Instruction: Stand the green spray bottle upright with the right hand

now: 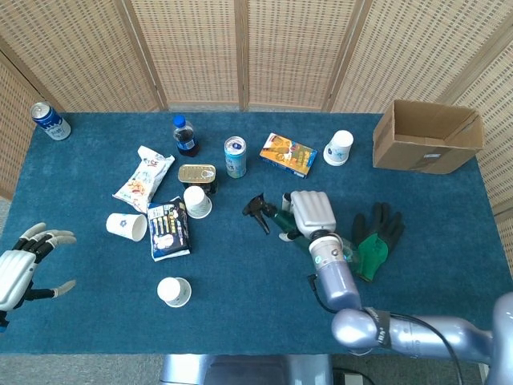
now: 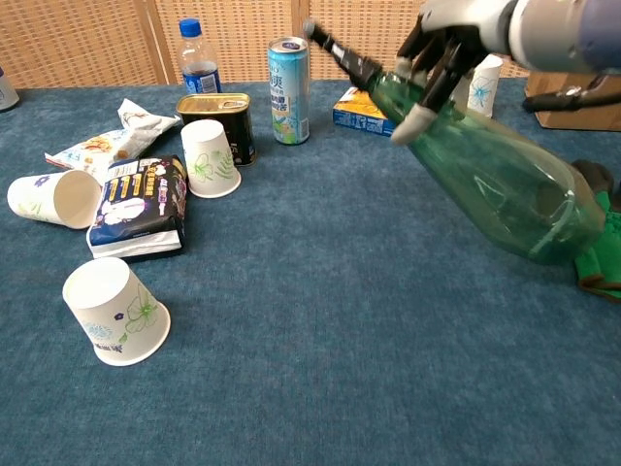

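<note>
The green spray bottle (image 2: 495, 170) hangs tilted above the table, its black nozzle (image 2: 335, 47) raised toward the back left and its base low at the right near the glove. My right hand (image 2: 441, 44) grips it around the neck. In the head view the right hand (image 1: 311, 212) covers most of the green spray bottle (image 1: 282, 218), with the black nozzle (image 1: 258, 210) sticking out to the left. My left hand (image 1: 22, 269) hovers off the table's left edge with its fingers spread, holding nothing.
A green and black glove (image 1: 377, 237) lies right of the bottle. A cardboard box (image 1: 427, 136) stands at the back right. A teal can (image 2: 289, 89), an orange box (image 2: 374, 109), a tin (image 2: 215, 115), several paper cups (image 2: 114, 311) and snack bags (image 2: 141, 206) spread across the left half.
</note>
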